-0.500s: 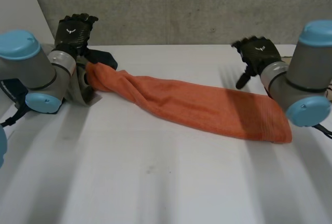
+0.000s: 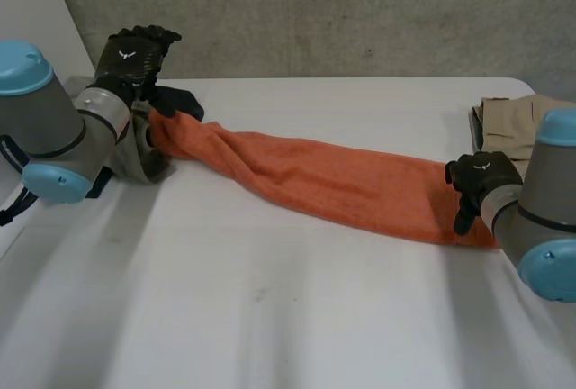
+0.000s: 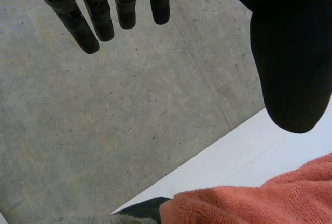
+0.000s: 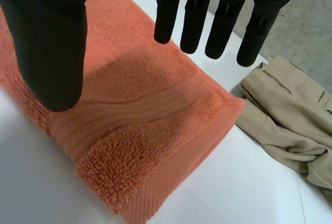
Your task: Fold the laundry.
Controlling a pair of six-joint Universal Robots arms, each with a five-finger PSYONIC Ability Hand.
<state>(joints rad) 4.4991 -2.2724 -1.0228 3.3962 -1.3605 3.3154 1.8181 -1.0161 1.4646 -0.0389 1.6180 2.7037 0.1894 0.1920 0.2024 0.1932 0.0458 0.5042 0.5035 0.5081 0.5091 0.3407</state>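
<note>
Across the tabletop (image 2: 270,317) lies an orange towel (image 2: 333,182). Right hand (image 2: 481,180), fingers straight, is over one end; left hand (image 2: 135,56), fingers likewise straight, is beside the other.

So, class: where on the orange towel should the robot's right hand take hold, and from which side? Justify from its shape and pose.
Grip the hemmed short end of the orange towel, at the corner nearest the beige garment. That end lies flat with bare table beside it, and the open right hand hovers just above it, so coming straight down and pinching the edge looks easiest.
</note>
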